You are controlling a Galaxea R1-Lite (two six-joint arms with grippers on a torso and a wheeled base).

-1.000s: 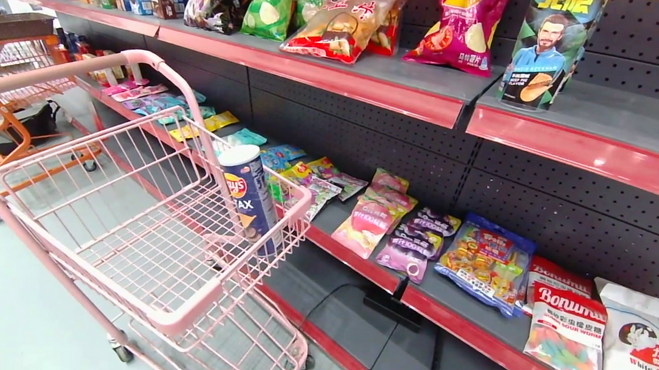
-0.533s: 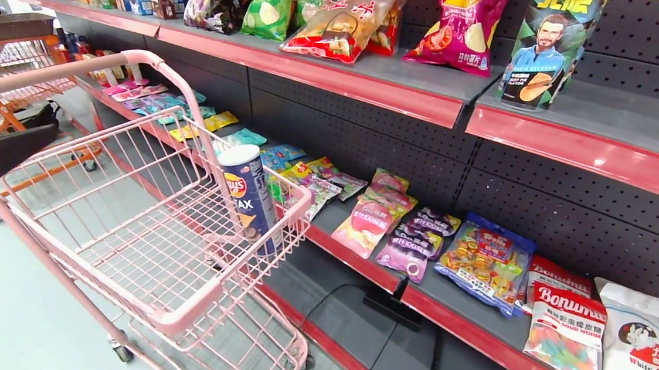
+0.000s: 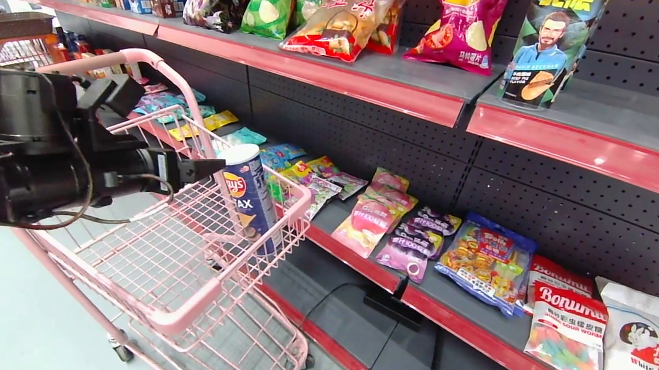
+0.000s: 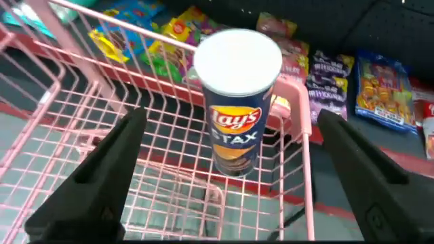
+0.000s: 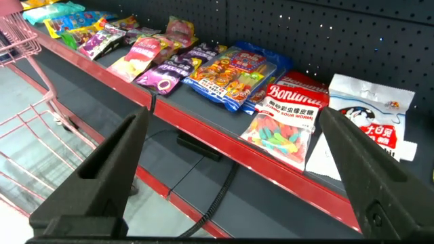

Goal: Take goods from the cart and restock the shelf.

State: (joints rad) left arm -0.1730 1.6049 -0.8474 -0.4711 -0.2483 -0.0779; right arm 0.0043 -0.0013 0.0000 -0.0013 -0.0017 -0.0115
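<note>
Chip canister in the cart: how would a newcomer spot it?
Find the pink wire cart beside the snack shelves. In its corner nearest the shelves stands a tall blue chip canister with a white lid, a cylinder, unlike the flat candy packets shelved behind it.

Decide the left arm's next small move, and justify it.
Probably ease the left gripper forward until its open fingers straddle the chip can: it stands upright in the cart's far corner, centred between the fingers but beyond their tips.
</note>
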